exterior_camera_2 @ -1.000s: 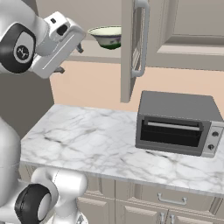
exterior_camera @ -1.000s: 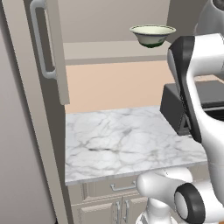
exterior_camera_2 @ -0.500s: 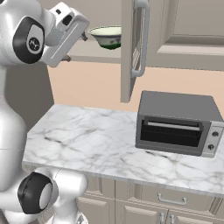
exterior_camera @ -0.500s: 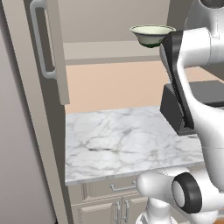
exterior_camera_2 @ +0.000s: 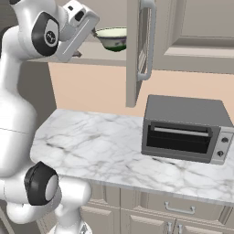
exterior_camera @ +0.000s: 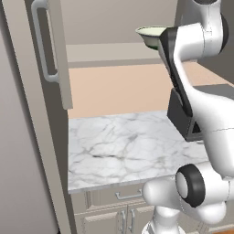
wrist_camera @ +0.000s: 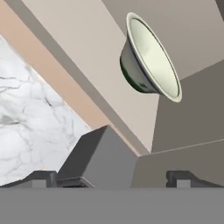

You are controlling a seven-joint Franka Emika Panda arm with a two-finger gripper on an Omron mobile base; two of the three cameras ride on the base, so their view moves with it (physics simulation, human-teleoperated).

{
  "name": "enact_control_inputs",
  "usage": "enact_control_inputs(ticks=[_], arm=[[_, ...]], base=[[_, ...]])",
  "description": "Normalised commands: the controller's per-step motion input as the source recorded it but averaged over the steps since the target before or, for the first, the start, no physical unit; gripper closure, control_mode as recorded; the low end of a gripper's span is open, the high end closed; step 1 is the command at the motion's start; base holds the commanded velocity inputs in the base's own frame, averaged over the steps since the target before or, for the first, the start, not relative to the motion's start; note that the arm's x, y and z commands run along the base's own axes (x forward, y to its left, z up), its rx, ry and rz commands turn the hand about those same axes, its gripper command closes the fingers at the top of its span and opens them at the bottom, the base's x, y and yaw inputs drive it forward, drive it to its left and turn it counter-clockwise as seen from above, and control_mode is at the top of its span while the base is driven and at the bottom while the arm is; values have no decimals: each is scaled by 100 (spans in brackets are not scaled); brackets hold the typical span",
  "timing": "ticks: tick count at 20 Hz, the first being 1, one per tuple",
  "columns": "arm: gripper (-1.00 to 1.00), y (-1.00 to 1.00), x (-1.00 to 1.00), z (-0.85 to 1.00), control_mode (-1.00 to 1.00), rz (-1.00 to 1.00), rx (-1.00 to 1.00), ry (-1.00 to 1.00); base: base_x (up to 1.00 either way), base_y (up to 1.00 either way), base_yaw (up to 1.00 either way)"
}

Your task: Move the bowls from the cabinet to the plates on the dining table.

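Currently the bowl [exterior_camera_2: 112, 37] sits upright on the lowest shelf of the open cabinet [exterior_camera_2: 192, 32], set back from the shelf's front edge, cream inside and dark green on its lower outside. In the left base view the same bowl [exterior_camera: 152, 35] is partly hidden behind the raised forearm. The gripper [wrist_camera: 111, 177] is spread wide and holds nothing; both finger tips [wrist_camera: 41, 178] show low in the hand view with clear space between them. The bowl [wrist_camera: 151, 59] lies ahead of the gripper, apart from it, no contact, appearing tilted because the hand camera is rolled. In the right base view the hand [exterior_camera_2: 77, 27] is raised to shelf level, just left of the bowl. Below: marble counter [exterior_camera_2: 109, 151] with a toaster oven [exterior_camera_2: 185, 130] on its right part. Cabinet door [exterior_camera_2: 139, 50] stands open just right of the bowl.
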Motion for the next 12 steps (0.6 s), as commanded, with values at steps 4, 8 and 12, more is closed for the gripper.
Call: enact_control_inputs(ticks=[4, 8, 12], arm=[[-100, 0, 55, -1, -100, 1, -2, 0], [-100, 2, 42, -21, -100, 2, -7, 0], [-100, 0, 38, -26, -100, 3, -9, 0]], base=[[0, 0, 0], [0, 0, 0], [0, 0, 0]])
